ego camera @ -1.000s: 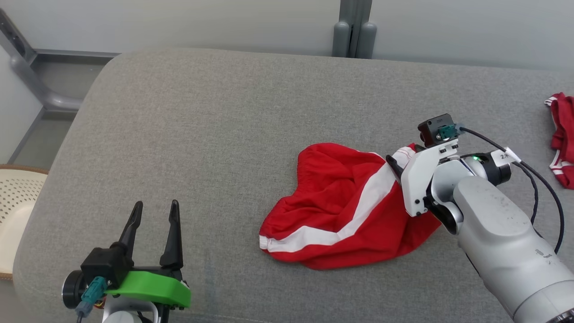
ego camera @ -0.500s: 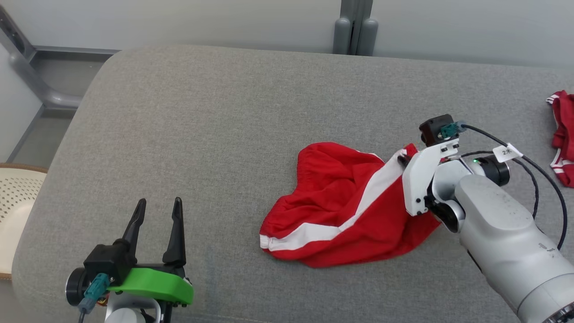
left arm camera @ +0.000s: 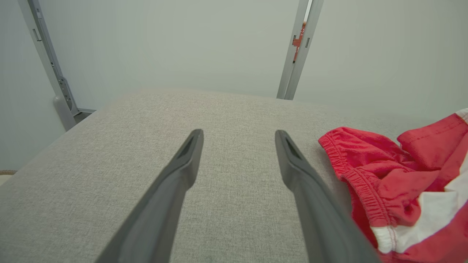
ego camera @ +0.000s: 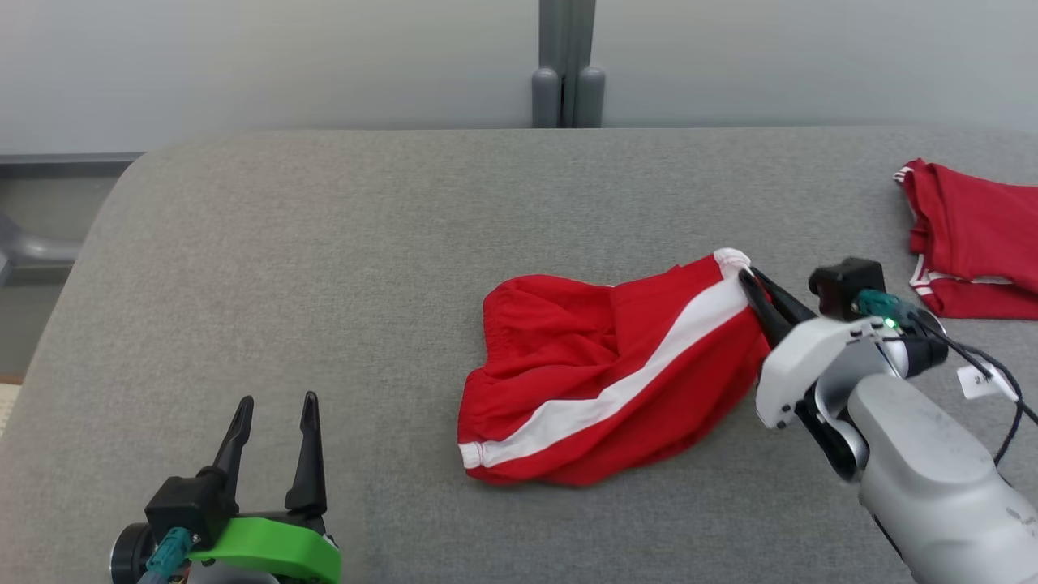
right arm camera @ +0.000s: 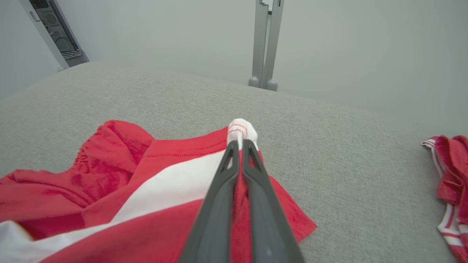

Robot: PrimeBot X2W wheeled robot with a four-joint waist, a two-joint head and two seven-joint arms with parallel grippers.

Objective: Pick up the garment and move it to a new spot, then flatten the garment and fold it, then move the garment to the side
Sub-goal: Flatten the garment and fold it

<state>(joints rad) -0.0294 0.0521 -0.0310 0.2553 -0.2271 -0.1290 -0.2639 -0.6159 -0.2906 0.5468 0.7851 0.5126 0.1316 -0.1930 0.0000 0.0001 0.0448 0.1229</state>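
Setting: looked like a lab test booth. A grey fabric-covered pad [ego camera: 324,243] was the work surface, enclosed by plain pale wall panels [ego camera: 243,65] joined at a grey metal post [ego camera: 566,49].

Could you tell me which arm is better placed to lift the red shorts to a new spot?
Right: the right tool is shut on the shorts' white-striped corner, while the left tool stands open over the cushion, apart from them.

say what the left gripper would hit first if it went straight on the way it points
Probably nothing close: the left gripper points over grey cushion toward the wall. The red shorts lie right of that line. Whether it would graze the cushion is unclear.
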